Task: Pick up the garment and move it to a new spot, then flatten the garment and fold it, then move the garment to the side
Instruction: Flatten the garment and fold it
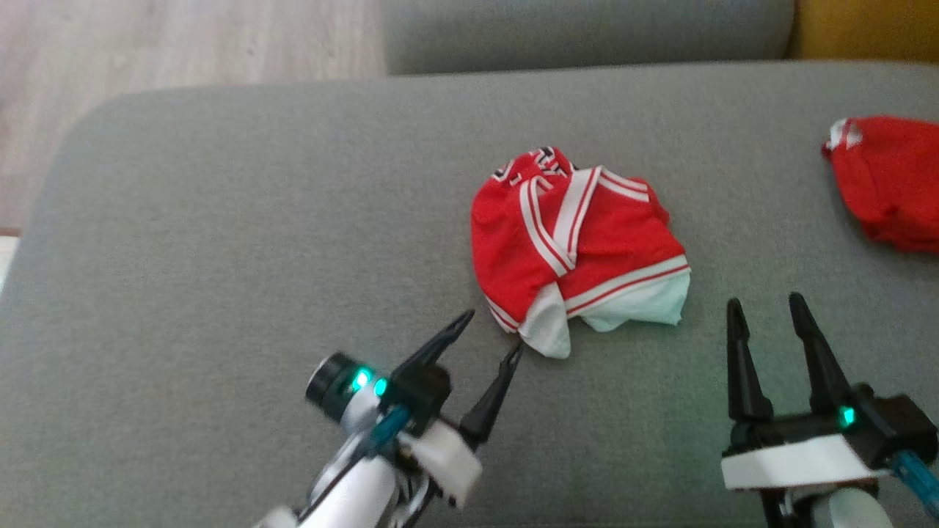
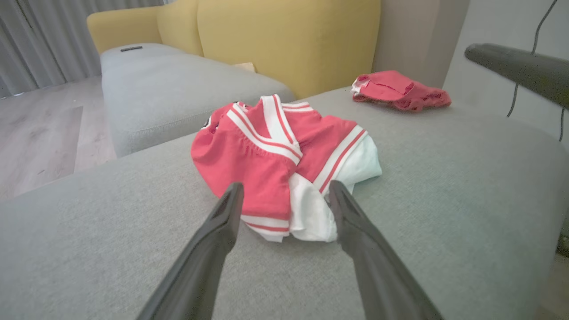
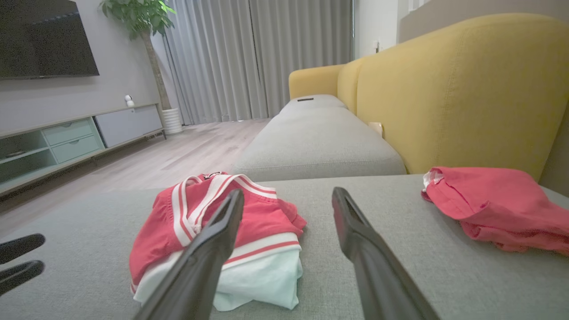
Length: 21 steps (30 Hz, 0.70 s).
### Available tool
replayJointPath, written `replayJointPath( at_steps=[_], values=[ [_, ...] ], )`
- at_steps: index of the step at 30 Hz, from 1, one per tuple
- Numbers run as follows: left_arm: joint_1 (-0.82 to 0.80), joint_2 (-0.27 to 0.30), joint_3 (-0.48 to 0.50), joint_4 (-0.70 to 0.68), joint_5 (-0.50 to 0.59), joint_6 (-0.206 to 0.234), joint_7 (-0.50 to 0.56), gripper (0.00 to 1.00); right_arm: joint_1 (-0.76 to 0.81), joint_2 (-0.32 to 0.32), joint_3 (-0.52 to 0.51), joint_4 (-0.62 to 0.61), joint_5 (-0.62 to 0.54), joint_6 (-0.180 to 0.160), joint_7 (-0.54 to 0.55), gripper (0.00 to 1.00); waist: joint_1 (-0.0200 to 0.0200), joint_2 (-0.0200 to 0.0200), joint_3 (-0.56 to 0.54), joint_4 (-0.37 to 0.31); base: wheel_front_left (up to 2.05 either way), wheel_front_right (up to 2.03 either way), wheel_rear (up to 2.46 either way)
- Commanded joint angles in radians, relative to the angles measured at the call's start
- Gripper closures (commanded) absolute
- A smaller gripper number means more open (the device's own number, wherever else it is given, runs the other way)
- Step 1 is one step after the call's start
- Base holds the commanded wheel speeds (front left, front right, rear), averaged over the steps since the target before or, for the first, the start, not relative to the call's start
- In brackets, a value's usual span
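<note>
A crumpled red garment with white and red striped trim lies bunched on the grey sofa seat. It is also in the left wrist view and the right wrist view. My left gripper is open, its fingertips just short of the garment's near white edge, one finger tip almost touching it. In its own view the left gripper frames that edge. My right gripper stands open to the right of the garment, holding nothing; its own view looks past the garment's right side.
A second red cloth lies at the seat's far right, also seen in the wrist views. A yellow sofa back rises behind. Wooden floor lies beyond the seat's left edge. Bare grey seat spreads to the left.
</note>
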<state>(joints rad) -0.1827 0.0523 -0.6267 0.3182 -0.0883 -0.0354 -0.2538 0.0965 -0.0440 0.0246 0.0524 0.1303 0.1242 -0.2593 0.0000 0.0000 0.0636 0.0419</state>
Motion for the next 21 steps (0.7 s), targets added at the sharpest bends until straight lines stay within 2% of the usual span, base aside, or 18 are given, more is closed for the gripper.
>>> replayJointPath(
  at_steps=[1, 10, 19, 21],
  values=[
    [-0.094, -0.002, 0.008, -0.004, 0.003, 0.007, -0.008, 0.0, -0.056, -0.006, 0.025, -0.035, -0.012, 0.007, -0.002, 0.0, 0.0, 0.0, 0.054, -0.044, 0.0, 0.0, 0.0],
    [-0.325, -0.002, -0.129, 0.255, -0.041, 0.095, -0.008, 0.0, -0.111, -0.006, 0.041, -0.032, -0.016, 0.007, -0.002, 0.0, 0.0, 0.0, 0.141, -0.129, 0.0, 0.0, 0.0],
    [-0.451, -0.002, -0.188, 0.396, -0.097, 0.175, -0.008, 0.0, -0.136, -0.006, 0.03, -0.033, 0.017, 0.007, -0.002, 0.0, 0.0, 0.0, 0.173, -0.145, 0.0, 0.0, 0.0],
    [-0.468, -0.002, -0.189, 0.395, -0.109, 0.179, -0.008, 0.2, -0.141, -0.006, 0.036, -0.031, 0.018, 0.007, -0.002, 0.0, 0.0, 0.0, 0.174, -0.143, 0.0, 0.0, 0.0]
  ],
)
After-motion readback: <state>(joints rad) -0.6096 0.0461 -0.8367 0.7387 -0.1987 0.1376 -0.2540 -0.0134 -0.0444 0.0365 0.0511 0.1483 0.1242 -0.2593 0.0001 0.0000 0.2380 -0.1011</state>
